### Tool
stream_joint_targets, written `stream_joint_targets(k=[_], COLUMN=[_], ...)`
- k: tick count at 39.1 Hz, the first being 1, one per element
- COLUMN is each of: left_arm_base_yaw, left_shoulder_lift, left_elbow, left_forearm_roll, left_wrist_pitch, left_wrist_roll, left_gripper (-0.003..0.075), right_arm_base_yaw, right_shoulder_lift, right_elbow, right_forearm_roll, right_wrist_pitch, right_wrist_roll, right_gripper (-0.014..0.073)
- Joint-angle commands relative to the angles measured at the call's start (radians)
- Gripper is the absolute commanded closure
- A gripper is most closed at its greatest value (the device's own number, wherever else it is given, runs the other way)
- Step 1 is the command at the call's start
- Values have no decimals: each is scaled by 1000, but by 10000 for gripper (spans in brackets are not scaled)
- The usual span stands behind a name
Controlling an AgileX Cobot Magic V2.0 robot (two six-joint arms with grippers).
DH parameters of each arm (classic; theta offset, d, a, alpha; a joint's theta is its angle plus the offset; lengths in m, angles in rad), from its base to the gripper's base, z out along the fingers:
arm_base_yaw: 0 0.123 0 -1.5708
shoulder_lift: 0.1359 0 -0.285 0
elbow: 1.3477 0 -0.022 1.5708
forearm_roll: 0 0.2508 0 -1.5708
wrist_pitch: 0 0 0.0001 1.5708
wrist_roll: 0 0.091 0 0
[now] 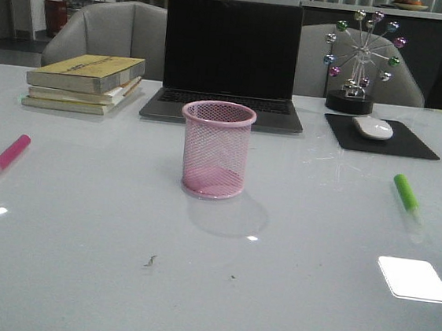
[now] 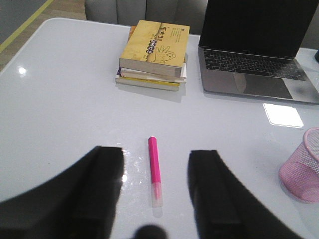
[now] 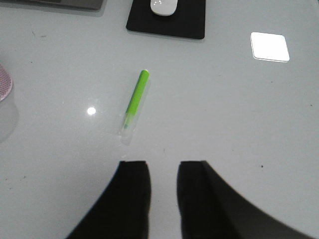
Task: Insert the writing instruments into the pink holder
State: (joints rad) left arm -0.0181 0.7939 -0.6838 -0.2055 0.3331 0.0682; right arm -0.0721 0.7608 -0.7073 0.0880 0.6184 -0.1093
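The pink marker (image 1: pixel 5 158) lies flat on the left side of the white shiny desk (image 1: pixel 208 291). Its long side runs near to far, leaning a little to the right at the far end. The clear cap end points toward the near edge, and the pink end points away.

The green marker (image 1: pixel 406 195) lies flat on the right side. It also runs near to far, with the green end far and leaning a little left. Its clear cap end points near.

The pink holder (image 1: pixel 215 149) stands upright in the middle of the desk, between the two markers and well apart from both. It is a round cup made of wire mesh with a solid rim and base. Nothing can be seen inside it.

The left gripper (image 2: pixel 155 199) is held high and back from the pink marker with its black fingers (image 2: pixel 104 184) spread wide, holding nothing. The right gripper (image 3: pixel 163 194) hangs near the green marker with its fingers (image 3: pixel 134 194) close together but not touching, holding nothing.

Far behind the holder sits an open laptop (image 1: pixel 228 63) with a dark screen. To the far left is a stack of books (image 1: pixel 83 81); the top one has a yellow cover with dark writing too small to read. To the far right a white mouse (image 1: pixel 373 128) rests on a black mouse pad (image 1: pixel 413 144), beside a little ferris wheel toy (image 1: pixel 363 58) with shiny colored balls.
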Motion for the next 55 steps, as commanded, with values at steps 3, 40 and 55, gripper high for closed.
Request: stream_joint_targets(k=[3,40,55], left_arm_base_yaw=[-5,-5,-5], left_shoulder_lift=[-4,2,2], left_elbow=[-34,-34,-34], left_forearm_roll=[-13,-13,-13], left_wrist_pitch=[-89,-89,-89], left_wrist_roll=[-4,-4,-4], left_gripper=[222,222,222], right_arm_base_yaw=[0,0,53], right_shoulder_lift=[0,610,904], right_elbow=[-38,-426,-590], right_forearm_roll=[-6,139,222], right_wrist_pitch=[-55,94,105], right_wrist_roll=[-6,-6,-6], right_gripper=[152,152,152])
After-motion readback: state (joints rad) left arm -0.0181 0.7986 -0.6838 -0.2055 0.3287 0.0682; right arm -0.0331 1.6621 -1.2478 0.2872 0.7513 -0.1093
